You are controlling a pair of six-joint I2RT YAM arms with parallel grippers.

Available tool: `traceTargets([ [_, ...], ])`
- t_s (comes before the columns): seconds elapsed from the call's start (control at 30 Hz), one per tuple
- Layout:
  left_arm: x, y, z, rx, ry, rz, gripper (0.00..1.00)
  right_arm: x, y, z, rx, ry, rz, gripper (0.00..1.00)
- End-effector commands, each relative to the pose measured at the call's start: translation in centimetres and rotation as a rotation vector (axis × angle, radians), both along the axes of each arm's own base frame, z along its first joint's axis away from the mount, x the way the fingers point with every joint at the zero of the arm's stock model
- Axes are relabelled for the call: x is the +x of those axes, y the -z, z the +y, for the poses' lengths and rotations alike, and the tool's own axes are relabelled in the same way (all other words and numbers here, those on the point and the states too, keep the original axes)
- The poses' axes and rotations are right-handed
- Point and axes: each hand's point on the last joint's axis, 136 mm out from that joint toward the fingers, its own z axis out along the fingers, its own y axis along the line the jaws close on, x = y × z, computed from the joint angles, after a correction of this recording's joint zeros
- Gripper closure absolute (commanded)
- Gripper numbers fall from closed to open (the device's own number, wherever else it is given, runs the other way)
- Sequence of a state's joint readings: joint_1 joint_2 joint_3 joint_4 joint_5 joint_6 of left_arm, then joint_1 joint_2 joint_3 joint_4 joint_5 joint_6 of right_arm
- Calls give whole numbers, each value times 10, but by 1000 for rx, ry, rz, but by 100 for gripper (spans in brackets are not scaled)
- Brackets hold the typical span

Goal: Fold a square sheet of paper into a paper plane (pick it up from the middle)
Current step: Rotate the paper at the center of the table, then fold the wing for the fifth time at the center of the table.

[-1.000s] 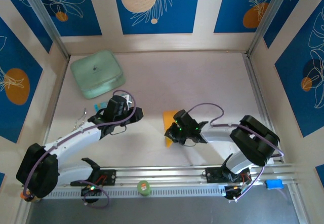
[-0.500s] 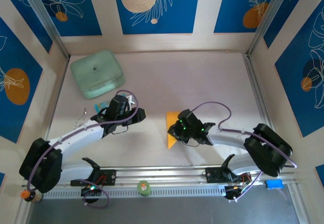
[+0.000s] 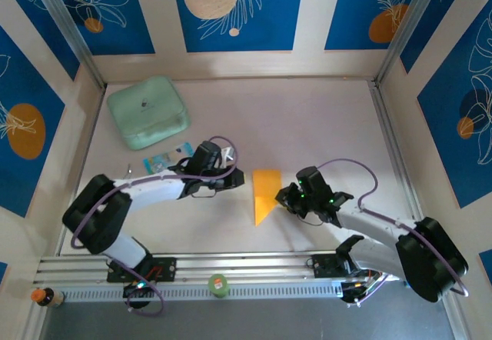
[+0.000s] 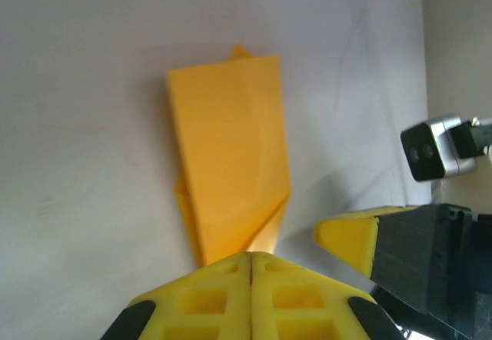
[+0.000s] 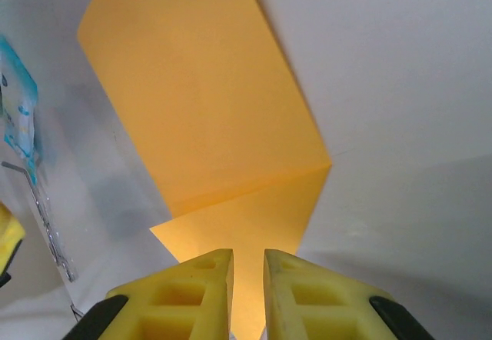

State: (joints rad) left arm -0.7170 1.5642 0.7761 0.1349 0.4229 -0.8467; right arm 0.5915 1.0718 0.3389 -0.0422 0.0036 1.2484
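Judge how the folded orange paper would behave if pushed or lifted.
The folded orange paper looks thin and light, so it probably slides on the smooth table when pushed. Lifted by one edge, it likely droops, its creases stiffening it slightly.

The pale table (image 3: 307,125) carries a mint-green rounded box (image 3: 147,112) in its far left corner, a small blue-and-white packet (image 3: 159,163) toward the left edge, and orange-yellow paper (image 3: 265,194), folded to a point, lying flat mid-table.
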Motion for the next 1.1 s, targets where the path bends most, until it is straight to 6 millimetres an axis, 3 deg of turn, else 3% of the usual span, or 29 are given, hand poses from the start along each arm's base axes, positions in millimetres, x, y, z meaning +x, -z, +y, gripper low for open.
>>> traceTargets([
  [0.0,-3,-12,-35,-85,80,12,92,-9,-5,0,28,-71,-29,82],
  [0.13,-4,-1,-56,-81,117,56,92,-9,-12,-1,56,-91,-71,81],
  [0.33,0,22,-63,-30,129,119,91,-13,-11,-5,68,-88,-60,79],
  [0.73,-16,81,-40,38,98,238,100,-13,-17,-3,80,-144,-90,69],
  [1.07,-32,82,-33,-43,130,273,100,-15,-10,-3,118,-174,-22,55],
])
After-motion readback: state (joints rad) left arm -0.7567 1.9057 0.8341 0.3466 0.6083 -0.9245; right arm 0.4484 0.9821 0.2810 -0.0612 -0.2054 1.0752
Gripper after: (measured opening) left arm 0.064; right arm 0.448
